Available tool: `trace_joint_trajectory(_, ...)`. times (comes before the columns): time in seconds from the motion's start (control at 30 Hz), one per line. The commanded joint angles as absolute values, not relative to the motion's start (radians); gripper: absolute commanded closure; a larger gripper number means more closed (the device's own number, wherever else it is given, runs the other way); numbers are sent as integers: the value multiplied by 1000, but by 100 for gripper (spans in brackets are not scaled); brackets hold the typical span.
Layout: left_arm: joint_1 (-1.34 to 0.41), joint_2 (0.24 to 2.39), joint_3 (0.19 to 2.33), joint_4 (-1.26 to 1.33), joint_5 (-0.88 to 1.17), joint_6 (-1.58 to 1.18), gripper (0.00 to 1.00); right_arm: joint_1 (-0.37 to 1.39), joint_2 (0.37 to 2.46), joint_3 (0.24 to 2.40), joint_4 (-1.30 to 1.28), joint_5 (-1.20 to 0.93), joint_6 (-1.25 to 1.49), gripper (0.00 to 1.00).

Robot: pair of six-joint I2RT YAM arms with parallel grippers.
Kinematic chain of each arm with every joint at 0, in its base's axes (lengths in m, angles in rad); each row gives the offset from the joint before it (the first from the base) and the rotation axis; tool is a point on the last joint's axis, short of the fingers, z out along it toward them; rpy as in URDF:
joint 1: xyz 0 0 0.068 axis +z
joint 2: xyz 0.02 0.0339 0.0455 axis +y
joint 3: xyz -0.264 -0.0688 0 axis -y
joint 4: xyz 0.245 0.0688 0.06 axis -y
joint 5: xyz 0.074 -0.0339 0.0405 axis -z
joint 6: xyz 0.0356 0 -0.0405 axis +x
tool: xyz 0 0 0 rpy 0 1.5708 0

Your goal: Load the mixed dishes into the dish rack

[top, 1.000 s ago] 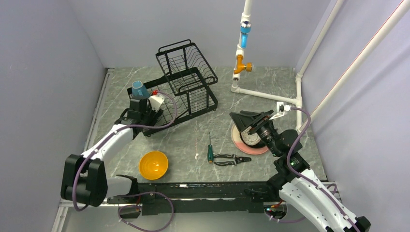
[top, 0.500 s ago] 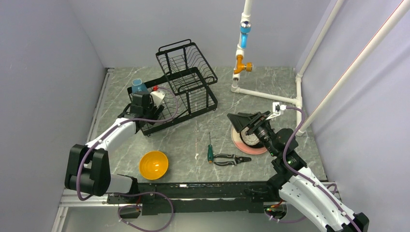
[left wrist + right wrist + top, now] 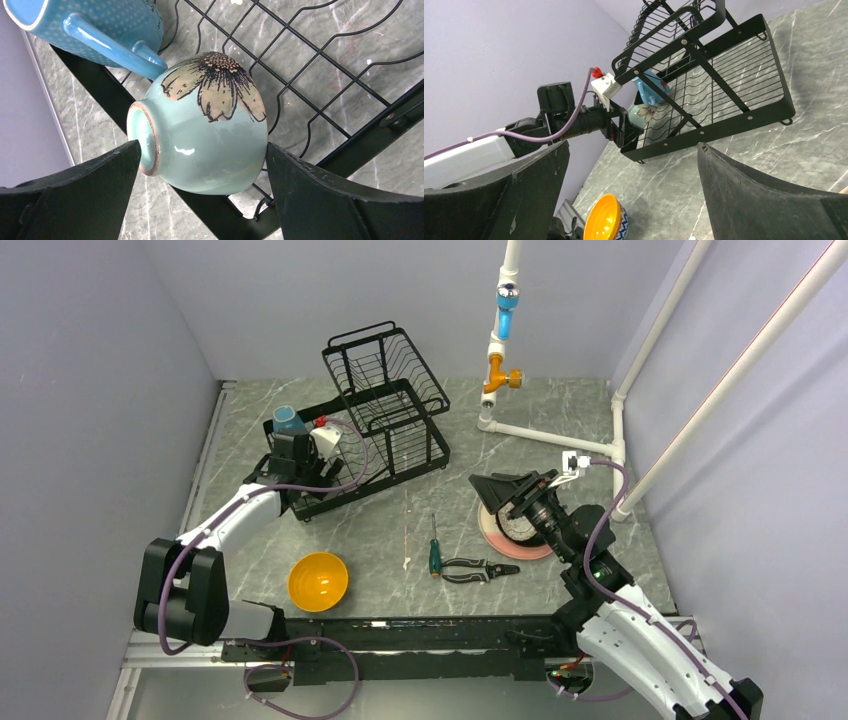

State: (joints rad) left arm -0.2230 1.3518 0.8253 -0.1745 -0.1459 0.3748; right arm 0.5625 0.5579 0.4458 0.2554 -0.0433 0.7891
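Note:
The mint-green bowl [image 3: 200,135], painted with a dark flower, lies on its side on the wires of the dish rack [image 3: 350,145]. My left gripper [image 3: 202,145] is open, with one finger on either side of the bowl. A blue mug [image 3: 100,25] lies just beyond it in the rack. In the top view the left gripper [image 3: 300,458] is at the left end of the dish rack [image 3: 400,445]. My right gripper [image 3: 510,492] hangs open above a speckled grey plate [image 3: 518,528] stacked on a pink plate [image 3: 525,550]. An orange bowl [image 3: 318,581] with a blue-white zigzag outside sits near the front.
A green-handled screwdriver [image 3: 435,556] and black pliers [image 3: 478,569] lie between the orange bowl and the plates. White pipework [image 3: 545,435] with a blue and orange fitting [image 3: 505,330] stands at the back right. Lavender-grey walls close in the left, back and right sides.
The left arm has reached further into the rack's left end with the mint-green bowl, and its fingers have spread away from it. The right arm has barely moved.

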Motion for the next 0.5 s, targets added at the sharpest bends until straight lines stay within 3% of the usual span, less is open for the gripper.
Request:
trace_joint_trajectory(0.0, -218, 1315, 866, -147, -126, 347, 1, 560, 564, 465, 296, -52, 788, 0)
trace_joint_trajectory(0.47, -217, 1208, 846, -167, -53, 277, 1, 560, 566, 486, 265, -43, 773, 0)
